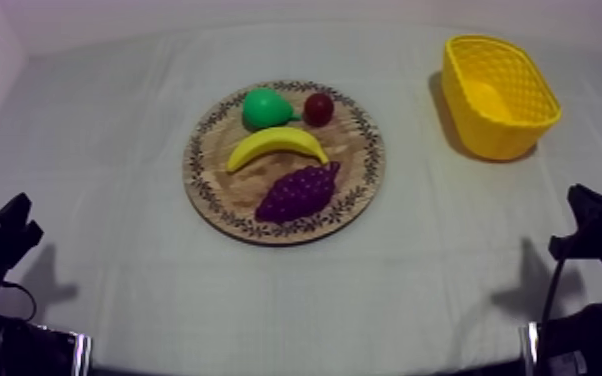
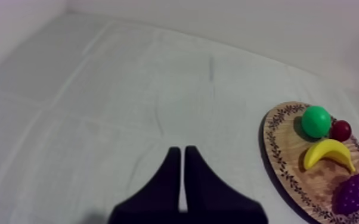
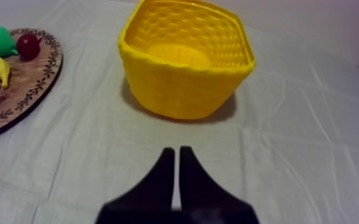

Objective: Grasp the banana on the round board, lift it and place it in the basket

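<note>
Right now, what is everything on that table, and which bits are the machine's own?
round wooden board with a patterned rim: one, brown, mid-table
yellow toy banana: one, yellow, centre of the board
green toy pear: one, green, far side of the board
small red fruit: one, dark red, beside the pear
bunch of purple toy grapes: one, purple, near side of the board
yellow lattice-walled basket: one, yellow, far right of the table, empty
grey-white table cloth: one, grey-white, under everything
left end effector: one, black, shut, low at the left
right end effector: one, black, shut, facing the basket
</note>
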